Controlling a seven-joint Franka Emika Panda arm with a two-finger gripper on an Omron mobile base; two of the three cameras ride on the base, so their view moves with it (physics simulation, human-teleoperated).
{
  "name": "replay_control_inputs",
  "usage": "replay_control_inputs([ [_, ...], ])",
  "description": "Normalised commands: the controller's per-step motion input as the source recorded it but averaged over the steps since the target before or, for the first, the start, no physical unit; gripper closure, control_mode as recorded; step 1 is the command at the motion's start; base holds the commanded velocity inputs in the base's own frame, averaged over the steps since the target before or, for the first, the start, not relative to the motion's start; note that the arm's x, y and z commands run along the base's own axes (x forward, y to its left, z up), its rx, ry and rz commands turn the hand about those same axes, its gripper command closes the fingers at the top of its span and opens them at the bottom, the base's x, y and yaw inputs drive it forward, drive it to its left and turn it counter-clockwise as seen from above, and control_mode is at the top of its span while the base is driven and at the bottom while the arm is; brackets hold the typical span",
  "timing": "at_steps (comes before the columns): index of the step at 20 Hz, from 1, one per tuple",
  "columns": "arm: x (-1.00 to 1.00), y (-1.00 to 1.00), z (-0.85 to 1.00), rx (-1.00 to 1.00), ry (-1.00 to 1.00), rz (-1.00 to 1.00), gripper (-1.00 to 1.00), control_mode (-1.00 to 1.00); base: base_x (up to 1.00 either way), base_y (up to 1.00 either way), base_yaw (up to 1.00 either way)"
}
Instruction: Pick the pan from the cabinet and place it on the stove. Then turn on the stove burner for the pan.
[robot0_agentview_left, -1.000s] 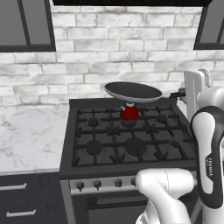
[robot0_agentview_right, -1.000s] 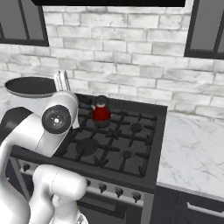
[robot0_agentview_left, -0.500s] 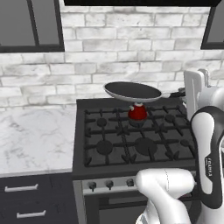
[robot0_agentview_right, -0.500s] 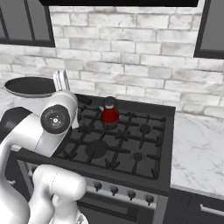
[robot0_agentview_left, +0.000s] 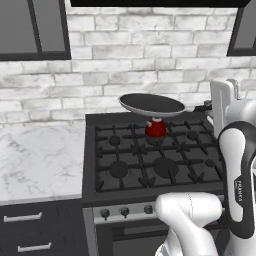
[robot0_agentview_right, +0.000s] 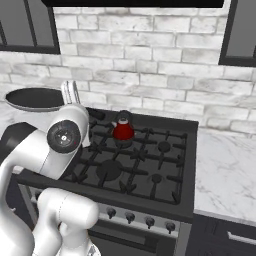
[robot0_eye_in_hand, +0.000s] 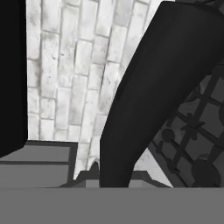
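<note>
Pan (robot0_agentview_left: 151, 104) rides in the air short of the far side of the stove (robot0_agentview_left: 150, 160), its handle clamped in the closed gripper (robot0_agentview_left: 212, 106), awaiting lowering onto a free burner clear of the red kettle (robot0_agentview_left: 155, 128).

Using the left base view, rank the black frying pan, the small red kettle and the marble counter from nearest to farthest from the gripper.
1. Black frying pan: held by its handle in the shut gripper, raised well short of the stove's back.
2. Small red kettle: on a rear burner, well beyond the pan.
3. White marble counter: far left of the stove.
</note>
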Motion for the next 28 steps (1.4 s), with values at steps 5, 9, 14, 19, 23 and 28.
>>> replay_control_inputs([
  [5,0.0,0.0,0.0,0.0,0.0,0.0,1.0,1.0,0.12,0.21,-0.02],
  [9,0.0,0.0,0.0,0.0,0.0,0.0,1.0,1.0,0.15,0.35,-0.01],
  [14,0.0,0.0,0.0,0.0,0.0,0.0,1.0,-1.0,0.02,0.09,0.0],
  [19,-0.06,-0.2,-0.02,0.0,-0.16,0.0,1.0,-1.0,0.0,0.0,0.0],
  [23,-0.14,-0.43,0.0,0.0,-0.18,0.0,1.0,-1.0,0.0,0.0,0.0],
  [28,-0.03,-0.58,-0.07,0.0,-0.06,-0.01,1.0,-1.0,0.0,0.0,0.0],
])
